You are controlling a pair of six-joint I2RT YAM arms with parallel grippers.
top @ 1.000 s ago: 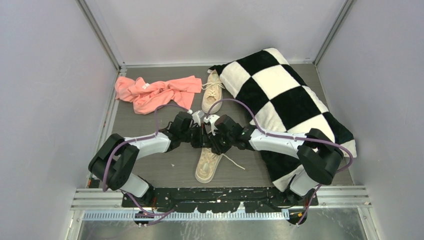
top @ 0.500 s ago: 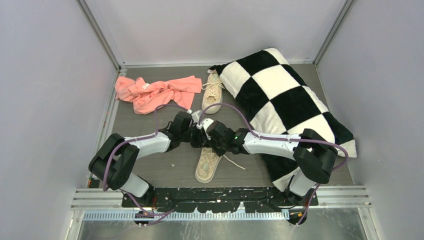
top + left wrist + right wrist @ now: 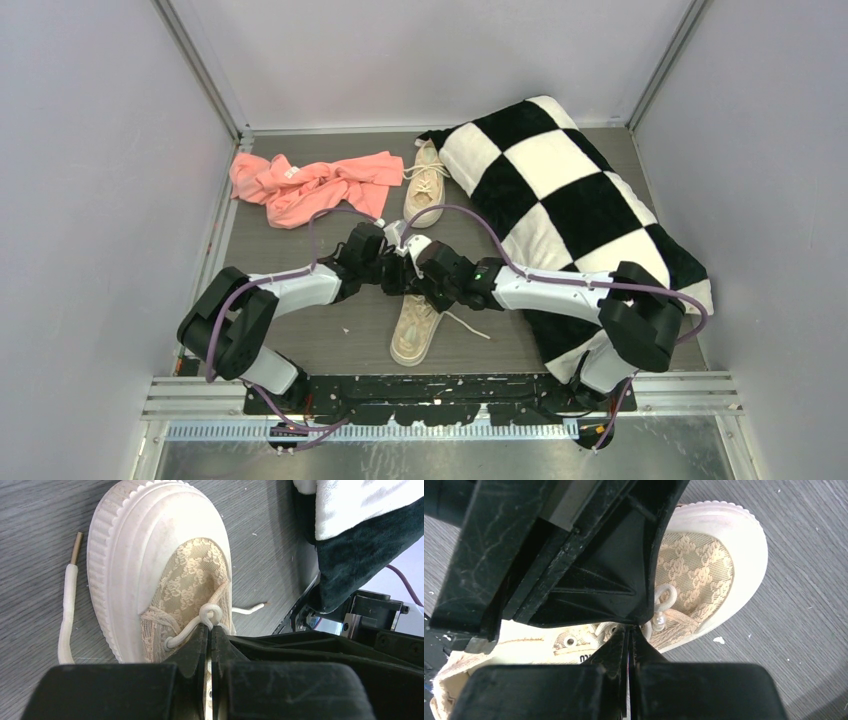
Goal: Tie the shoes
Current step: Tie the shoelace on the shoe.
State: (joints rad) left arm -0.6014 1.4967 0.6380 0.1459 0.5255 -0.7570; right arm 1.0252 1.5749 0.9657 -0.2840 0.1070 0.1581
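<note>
One of the shoes [image 3: 414, 330], beige with a thick pale sole, lies mid-table with its toe towards the arms. The other shoe [image 3: 425, 187] rests at the back beside the pillow. Both grippers meet over the near shoe's laces. My left gripper [image 3: 210, 626] is shut on a small loop of cream lace [image 3: 212, 614] above the lace-pattern toe [image 3: 150, 555]. My right gripper [image 3: 629, 628] is shut with its tips just under the left gripper's black body [image 3: 574, 555], beside the eyelets. Whether it holds a strand is hidden. A lace loop [image 3: 665, 597] shows over the toe [image 3: 704, 565].
A black-and-white checkered pillow [image 3: 570, 200] fills the right side, with the right arm lying across its edge. A pink cloth [image 3: 310, 185] lies at the back left. One loose lace end [image 3: 468, 325] trails right of the near shoe, and another [image 3: 65, 625] lies beside its toe.
My right gripper has closed up against the left gripper over the near shoe. The left gripper has kept its grip and place.
</note>
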